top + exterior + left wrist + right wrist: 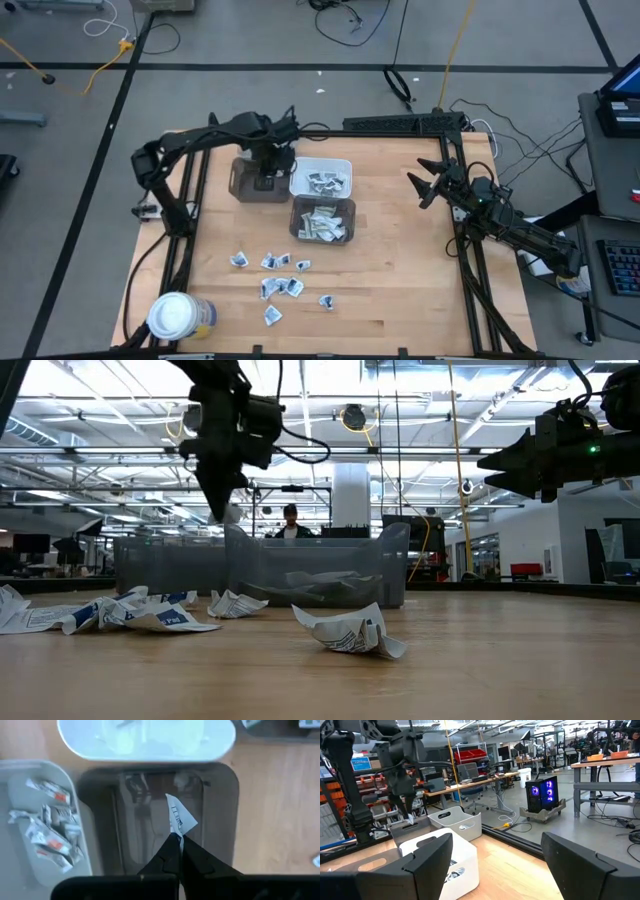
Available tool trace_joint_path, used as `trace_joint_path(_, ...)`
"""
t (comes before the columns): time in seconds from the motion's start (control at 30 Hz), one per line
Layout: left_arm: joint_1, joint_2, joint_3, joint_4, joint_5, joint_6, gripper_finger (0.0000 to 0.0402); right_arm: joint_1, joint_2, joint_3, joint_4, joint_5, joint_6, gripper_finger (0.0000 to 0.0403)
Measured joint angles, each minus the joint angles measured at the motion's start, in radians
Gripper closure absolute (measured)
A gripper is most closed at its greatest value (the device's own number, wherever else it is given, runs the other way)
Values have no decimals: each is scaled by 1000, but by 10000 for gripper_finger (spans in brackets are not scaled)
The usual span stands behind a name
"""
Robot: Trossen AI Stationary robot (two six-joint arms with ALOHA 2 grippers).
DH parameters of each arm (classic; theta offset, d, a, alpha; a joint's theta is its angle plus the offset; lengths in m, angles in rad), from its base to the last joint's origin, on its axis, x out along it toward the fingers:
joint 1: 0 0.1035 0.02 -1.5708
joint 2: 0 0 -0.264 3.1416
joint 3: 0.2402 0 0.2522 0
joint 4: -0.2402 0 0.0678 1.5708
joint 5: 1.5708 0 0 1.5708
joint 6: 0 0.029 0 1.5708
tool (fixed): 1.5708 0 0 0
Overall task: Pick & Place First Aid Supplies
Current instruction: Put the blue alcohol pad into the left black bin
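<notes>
While my left gripper (179, 839) is hanging over the dark grey bin (250, 180) at about eleven o'clock of the table (400, 280), it is pinching one white packet (180, 818). At three o'clock, my right gripper (428, 181) is waiting wide open.

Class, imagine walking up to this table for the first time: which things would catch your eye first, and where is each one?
The left tool hangs over the dark grey bin, shut on a white paper packet. In front of the bins, loose packets lie scattered on the wooden table, with a white-lidded jar at its near left corner. The right tool waits open at the right.
</notes>
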Motion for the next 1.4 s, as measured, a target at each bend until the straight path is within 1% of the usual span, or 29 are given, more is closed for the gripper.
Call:
trace_joint_path(0.2, 5, 79, 0, 76, -4, 21, 401, 0, 0, 0, 0, 0, 0, 105)
trace_joint_path(0.3, 5, 114, -3, 83, 5, 18, 401, 0, 0, 0, 0, 0, 0, 105)
trace_joint_path(0.5, 5, 124, -57, 133, 5, 10, 401, 0, 0, 0, 0, 0, 0, 105)
trace_joint_path(0.6, 12, 123, -60, 137, 3, -57, 392, 0, 0, 0, 0, 0, 0, 105)
trace_joint_path(0.67, 18, 123, -60, 152, -8, -118, 380, 0, 0, 0, 0, 0, 0, 105)
trace_joint_path(0.73, 22, 123, -60, 162, -23, -143, 361, 0, 0, 0, 0, 0, 0, 105)
trace_joint_path(0.8, 24, 122, -60, 160, -24, -145, 333, 0, 0, 0, 0, 0, 0, 105)
trace_joint_path(1.03, 30, 122, -60, 154, -28, -137, 200, 0, 0, 0, 0, 0, 0, 105)
trace_joint_path(1.13, 31, 122, -60, 153, -31, -145, 154, 0, 0, 0, 0, 0, 0, 105)
trace_joint_path(1.2, 34, 119, -60, 144, -31, -216, 131, 0, 0, 0, 0, 0, 0, 105)
trace_joint_path(1.3, 49, 89, -60, 114, -30, -398, 108, 0, 0, 0, 0, 0, 0, 105)
trace_joint_path(1.4, 57, 65, -59, 91, -31, -596, 96, 0, 0, 0, 0, 0, 0, 105)
